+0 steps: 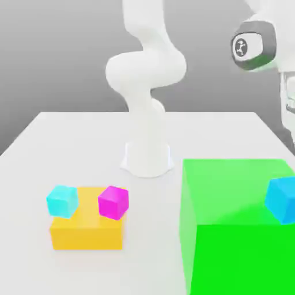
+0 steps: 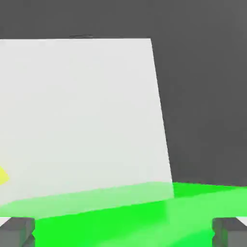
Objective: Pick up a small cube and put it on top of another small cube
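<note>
Your work surface is the white table [image 1: 147,129], with the base of the white Franka Emika Panda arm [image 1: 147,109] standing toward its far side. In the exterior view, you see the arm rise out of the top of the frame; its wrist [image 1: 253,46] is at the upper right, well above the tabletop

The largest block is the big bright-green block [image 1: 239,253], at the exterior view's right and partly cut off by the frame. Toward the exterior view's left, you find the low orange block [image 1: 87,237], lying flat on the table and well apart from the green one

Your gripper [image 2: 123,232] is released: in the hand view, its two fingertips stand wide apart, with green surface visible between them

Locate the small cubes as the task's things. The blue cube [image 1: 282,200] is at the green block's top face, by the exterior view's right edge and partly cut off. The magenta cube [image 1: 113,203] is at the right part of the orange block's top, turned so that a corner faces you. The cyan cube [image 1: 62,201] overlaps that top's left edge, beside the magenta cube but apart from it; you cannot tell whether either touches the orange block

In the hand view, you also see a small yellow patch [image 2: 3,176], cut off by the frame; its shape cannot be told
</note>
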